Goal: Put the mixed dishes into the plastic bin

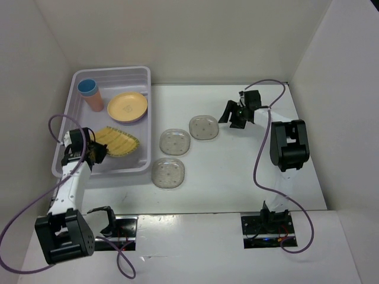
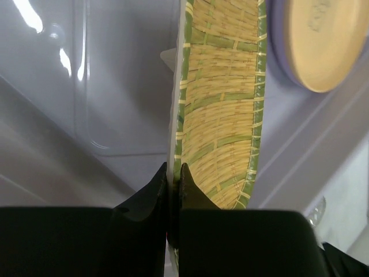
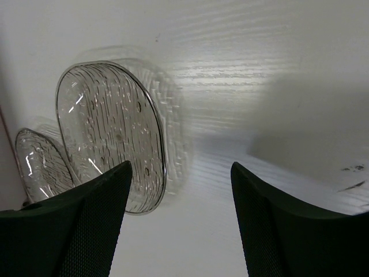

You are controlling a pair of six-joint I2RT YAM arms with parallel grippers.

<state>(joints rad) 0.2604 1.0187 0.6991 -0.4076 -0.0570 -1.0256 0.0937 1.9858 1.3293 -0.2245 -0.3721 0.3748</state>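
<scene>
The plastic bin (image 1: 112, 70) stands at the left. In it the blue cup (image 1: 87, 87) sits together with the salmon cup (image 1: 95, 102). The round orange-yellow plate (image 1: 127, 106) rests on the lavender bowl (image 1: 142, 116). My left gripper (image 1: 98, 152) is shut on the rim of the yellow woven plate (image 1: 119, 141), which tilts inside the bin. In the left wrist view the gripper (image 2: 174, 168) pinches that plate (image 2: 222, 104) edge-on. Three clear saucers (image 1: 204, 127) (image 1: 174, 142) (image 1: 168, 173) lie on the table. My right gripper (image 1: 234, 118) is open just right of the farthest saucer (image 3: 109, 133), low over the table.
White walls enclose the table on the left, back and right. The right wrist view shows a second saucer (image 3: 40, 164) behind the first and bare table between the fingers. The orange-yellow plate (image 2: 326, 40) lies close beside the woven plate.
</scene>
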